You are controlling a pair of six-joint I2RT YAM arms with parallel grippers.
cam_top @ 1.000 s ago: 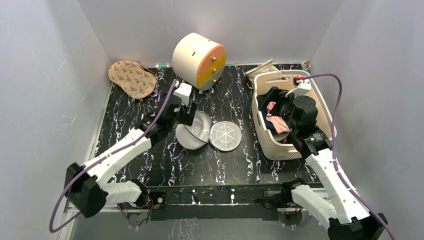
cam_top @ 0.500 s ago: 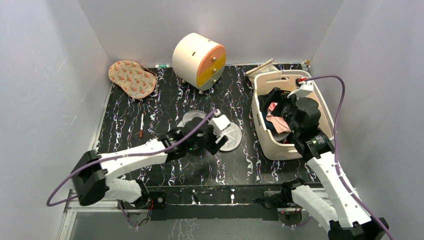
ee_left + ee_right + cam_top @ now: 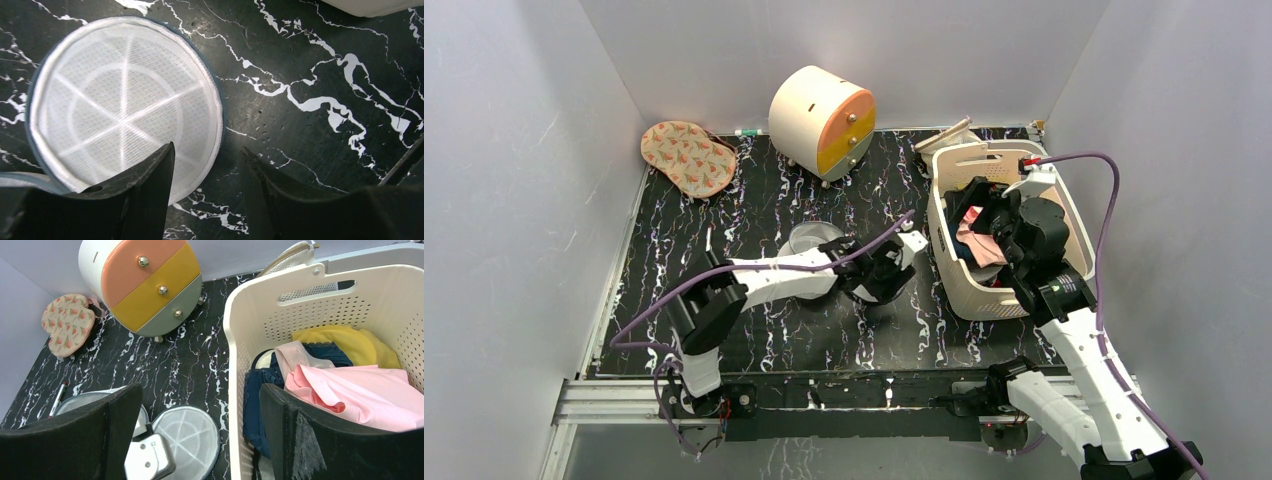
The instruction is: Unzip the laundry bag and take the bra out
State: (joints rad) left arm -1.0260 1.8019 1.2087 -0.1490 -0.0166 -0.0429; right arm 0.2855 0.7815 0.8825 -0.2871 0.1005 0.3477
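On the black, white-veined worktop [image 3: 804,335], the laundry bag [image 3: 122,105]: round, flat, white mesh, with stiff spokes and a ring across its face and a bluish rim. Unzipped, folded out into two round halves side by side. Above the right-hand half, the left pincer [image 3: 207,170], spread, one black finger [image 3: 150,185] over the mesh just inside the rim, the other over bare worktop. Touching or not: cannot tell.

Right of the bag, a strip of bare worktop up to the cream basket [image 3: 235,380], with perforated walls and a slotted handle, close to the right wall [image 3: 1164,150]. Inside it, the bra [image 3: 360,395]: dark blue, lace-trimmed, partly under soft, crumpled pale pink cloth, beside yellow cloth [image 3: 345,337]. Above the basket, the right pincer [image 3: 199,390], spread wide, pinching nothing.

At the back, a round cream cabinet [image 3: 150,295] with orange, yellow and grey drawer fronts and brass knobs. Far left, a heart-shaped floral pad [image 3: 67,325], a pen [image 3: 57,390] nearby.
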